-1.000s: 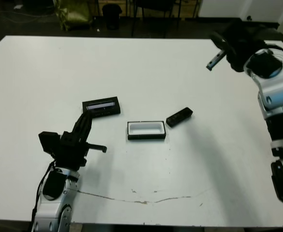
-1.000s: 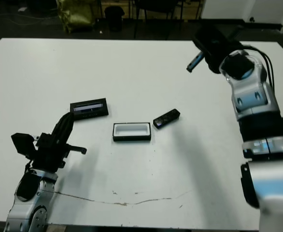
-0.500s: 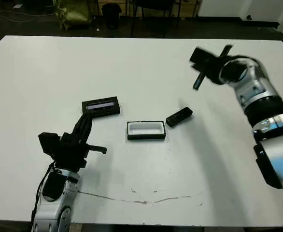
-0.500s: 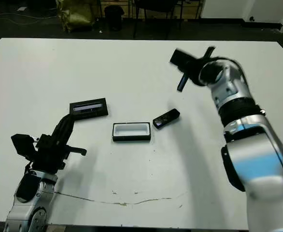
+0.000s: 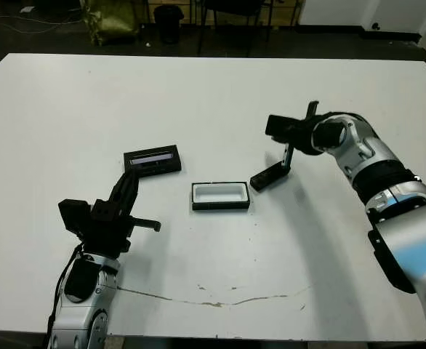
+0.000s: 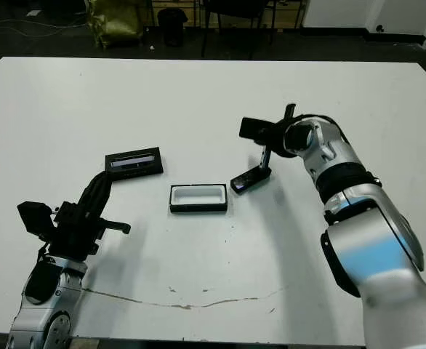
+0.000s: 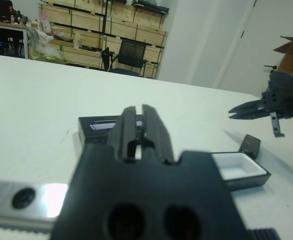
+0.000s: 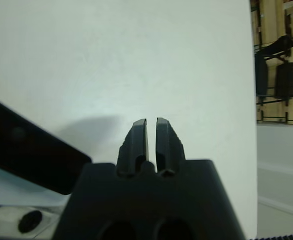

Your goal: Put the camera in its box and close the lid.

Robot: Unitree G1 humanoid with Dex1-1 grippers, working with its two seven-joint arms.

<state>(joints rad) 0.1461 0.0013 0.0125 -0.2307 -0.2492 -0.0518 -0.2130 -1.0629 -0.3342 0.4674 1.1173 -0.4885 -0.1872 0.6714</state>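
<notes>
Two grippers, both empty with fingers pressed together: right gripper just above camera's far end, left gripper near lid. Camera flat on table, just right of open box.

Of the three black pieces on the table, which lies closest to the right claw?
The camera, the slim bar right of the white-lined box; the right claw hovers at its far end. The striped lid lies farthest.
</notes>
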